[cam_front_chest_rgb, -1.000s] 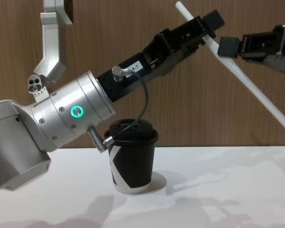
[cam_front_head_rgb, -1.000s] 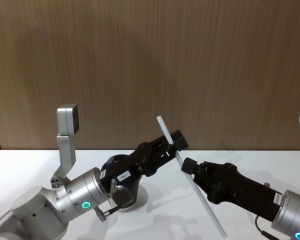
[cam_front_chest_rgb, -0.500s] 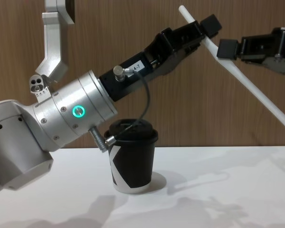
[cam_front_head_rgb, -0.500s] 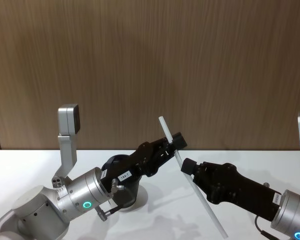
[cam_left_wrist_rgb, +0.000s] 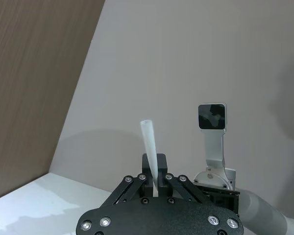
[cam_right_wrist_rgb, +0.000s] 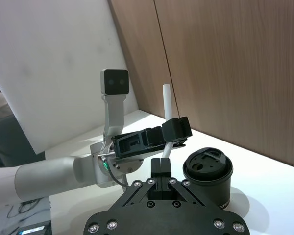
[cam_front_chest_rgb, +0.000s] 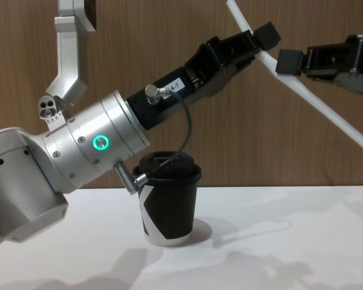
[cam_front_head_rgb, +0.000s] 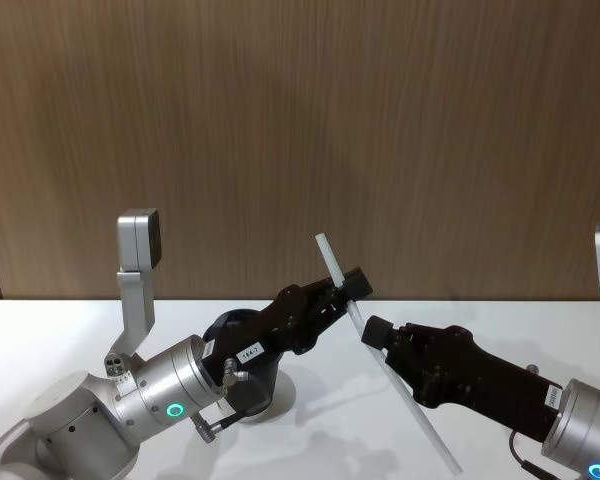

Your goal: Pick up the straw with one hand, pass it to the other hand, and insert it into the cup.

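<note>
Chest view: my left gripper (cam_front_chest_rgb: 258, 41) has stayed put, fingers now pinched on the straw (cam_front_chest_rgb: 327, 112) high above the cup (cam_front_chest_rgb: 168, 205). My right gripper (cam_front_chest_rgb: 281, 61) also clamps it, so I judge release comes next.

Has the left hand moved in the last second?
No. In the chest view the left hand, gripping the straw, has stayed put high above the cup; the right hand stays at the straw.

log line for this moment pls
stage: handover | straw: tilted, midair | left gripper: shut on it | right gripper: shut on it | cup: upright, lidded
</note>
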